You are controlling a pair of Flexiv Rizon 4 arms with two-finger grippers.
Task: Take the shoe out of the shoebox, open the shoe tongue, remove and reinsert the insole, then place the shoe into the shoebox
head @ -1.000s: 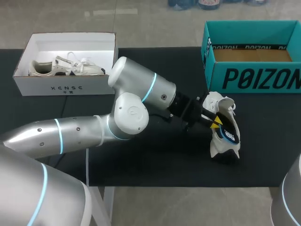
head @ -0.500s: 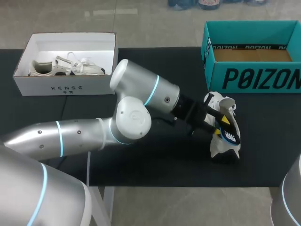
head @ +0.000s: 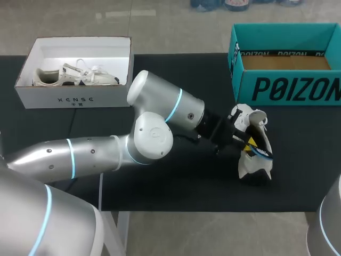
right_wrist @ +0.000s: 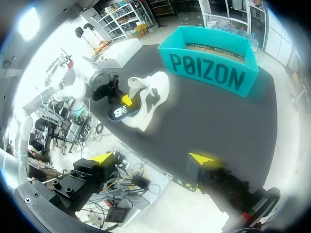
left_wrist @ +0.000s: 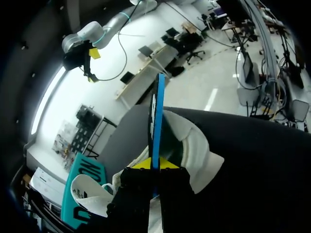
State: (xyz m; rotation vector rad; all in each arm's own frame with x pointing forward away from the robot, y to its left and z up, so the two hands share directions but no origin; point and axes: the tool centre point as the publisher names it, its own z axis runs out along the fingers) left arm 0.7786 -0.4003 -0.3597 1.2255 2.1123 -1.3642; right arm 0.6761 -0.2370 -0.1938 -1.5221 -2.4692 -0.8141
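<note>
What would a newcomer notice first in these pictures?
The left arm's claw, stretched across the black table, pinches a blue insole at the mouth of a white shoe. Just behind stands an open teal box; a white box at the far left holds another shoe.

Soft, even light on the table (head: 176,186) — bright glare in wrist views

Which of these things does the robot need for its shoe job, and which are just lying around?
For the job:
- white shoe on the table
- insole, pinched in the left gripper
- teal shoebox, open

Just lying about:
- white box at the far left
- other shoe inside it
</note>
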